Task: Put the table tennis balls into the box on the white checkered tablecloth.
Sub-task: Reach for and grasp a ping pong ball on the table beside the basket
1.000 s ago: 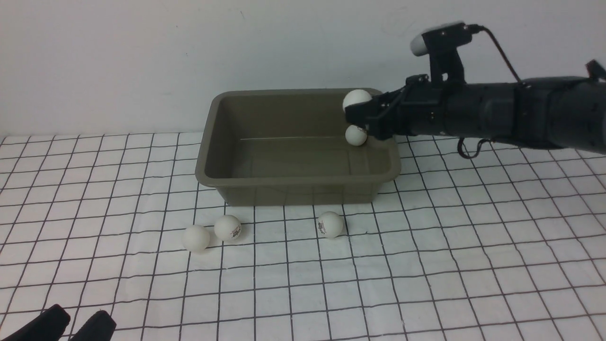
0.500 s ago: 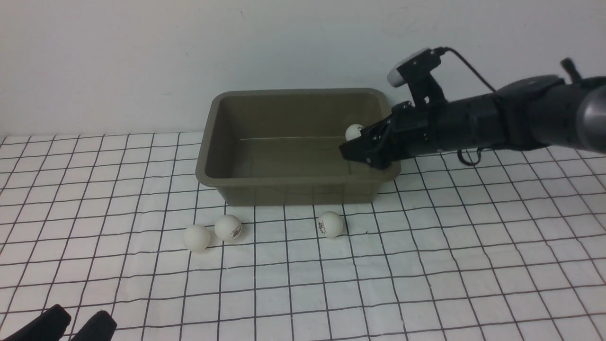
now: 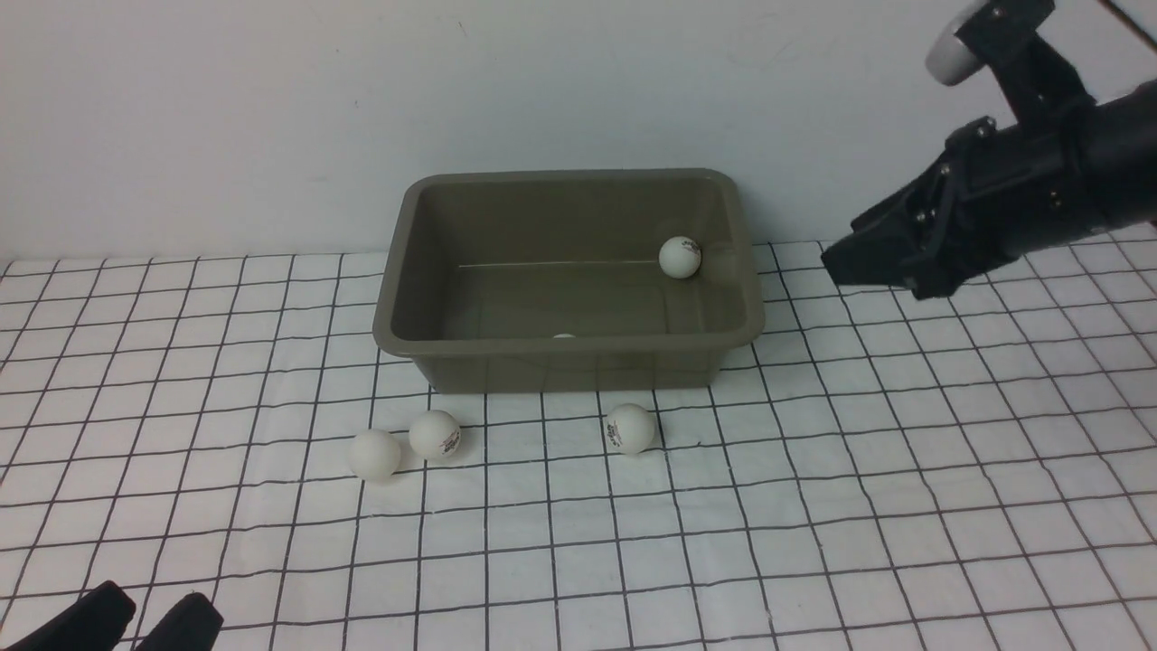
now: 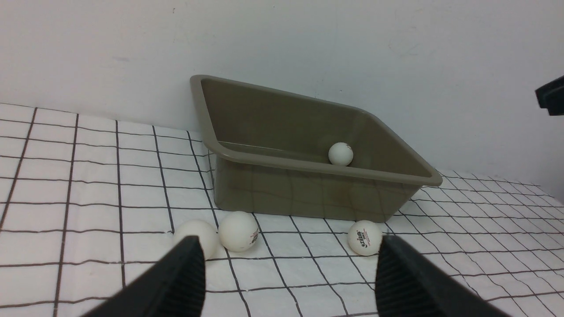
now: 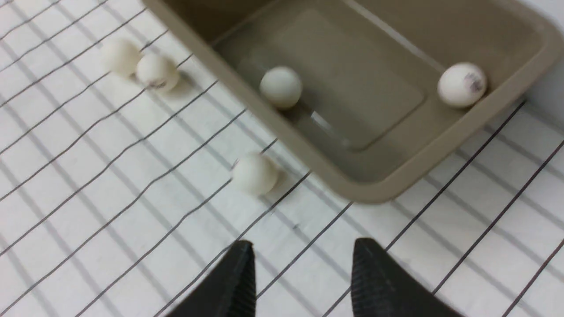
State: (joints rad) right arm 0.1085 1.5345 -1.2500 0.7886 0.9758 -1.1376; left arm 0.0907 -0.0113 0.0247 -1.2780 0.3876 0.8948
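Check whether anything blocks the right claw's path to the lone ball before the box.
Nothing visible does. The lone ball sits on bare tablecloth just before the box; the right claw hangs open, raised right of it, only cloth between them.

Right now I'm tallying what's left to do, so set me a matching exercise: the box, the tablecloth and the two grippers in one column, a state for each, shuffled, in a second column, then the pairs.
Column one:
1. box
2. tablecloth
3. left gripper
4. right gripper

Column two:
A. jaws apart, empty, raised to the right of the box
B. two balls inside
C. jaws wide apart, empty, raised over the near edge of the cloth
D. three loose balls lying on it

Pairs: 1-B, 2-D, 3-C, 4-A.
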